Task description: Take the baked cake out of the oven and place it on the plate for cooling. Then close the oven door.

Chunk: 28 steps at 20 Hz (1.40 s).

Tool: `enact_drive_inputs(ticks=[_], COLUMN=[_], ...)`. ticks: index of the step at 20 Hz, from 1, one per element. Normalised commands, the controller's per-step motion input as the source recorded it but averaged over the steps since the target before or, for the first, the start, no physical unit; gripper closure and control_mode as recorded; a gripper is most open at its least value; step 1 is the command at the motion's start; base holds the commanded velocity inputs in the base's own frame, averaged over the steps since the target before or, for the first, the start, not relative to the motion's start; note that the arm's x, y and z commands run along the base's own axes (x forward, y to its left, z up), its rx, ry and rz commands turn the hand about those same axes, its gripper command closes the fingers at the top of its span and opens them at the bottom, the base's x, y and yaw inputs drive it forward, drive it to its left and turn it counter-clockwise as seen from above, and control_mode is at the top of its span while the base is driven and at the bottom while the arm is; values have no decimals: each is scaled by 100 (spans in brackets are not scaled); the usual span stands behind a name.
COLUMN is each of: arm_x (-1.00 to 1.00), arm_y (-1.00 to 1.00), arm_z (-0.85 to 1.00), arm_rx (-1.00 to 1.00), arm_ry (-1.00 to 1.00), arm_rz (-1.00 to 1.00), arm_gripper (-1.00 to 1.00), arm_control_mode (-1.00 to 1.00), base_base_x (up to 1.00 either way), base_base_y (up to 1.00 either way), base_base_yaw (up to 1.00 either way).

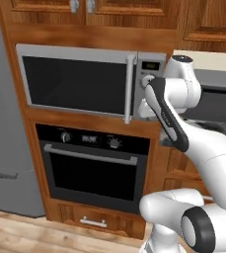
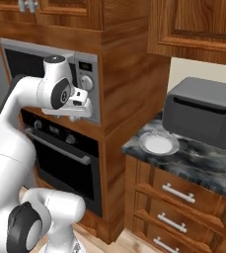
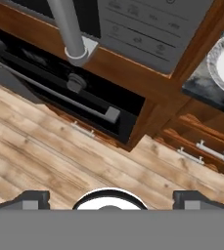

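Note:
The black oven (image 1: 92, 163) sits under the microwave, and its oven door (image 1: 91, 175) is shut, the silver bar handle (image 1: 90, 155) lying across its top. From above, the same handle (image 3: 55, 93) runs along the door's front. The baked cake is hidden behind the shut door. The round white-grey plate (image 2: 159, 143) lies bare on the dark stone counter to the right of the oven column, and its rim (image 3: 216, 66) reaches the right edge of the hand view. My gripper (image 2: 75, 117) hangs in front of the microwave's control panel, pointing down, above the oven door. The gripper (image 3: 111, 201) is open, holding nothing.
The silver microwave (image 1: 77, 81) with a vertical handle (image 1: 129, 89) is close behind the hand. A grey toaster box (image 2: 203, 118) stands behind the plate. Drawers with silver handles (image 2: 178, 193) sit under the counter. A grey fridge (image 1: 1, 128) stands to the left. Wooden floor (image 3: 59, 161) lies below.

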Motion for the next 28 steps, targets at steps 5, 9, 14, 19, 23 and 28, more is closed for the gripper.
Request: enact_drive_inputs(ticks=[5, 9, 14, 19, 23, 28], arm_x=[0, 0, 0, 0, 0, 0], arm_y=[0, 0, 0, 0, 0, 0], arm_z=[0, 0, 0, 0, 0, 0], arm_rx=[0, 0, 0, 0, 0, 0], arm_ry=[0, 0, 0, 0, 0, 0], arm_rz=[0, 0, 0, 0, 0, 0], arm_gripper=[-100, -100, -100, -100, -100, -100], arm_control_mode=[100, 100, 100, 100, 100, 100], base_base_x=[0, 3, 17, 25, -5, -21], base_base_y=[-58, -54, -51, -60, -82, -73], base_base_yaw=[31, 30, 29, 25, 22, 18])
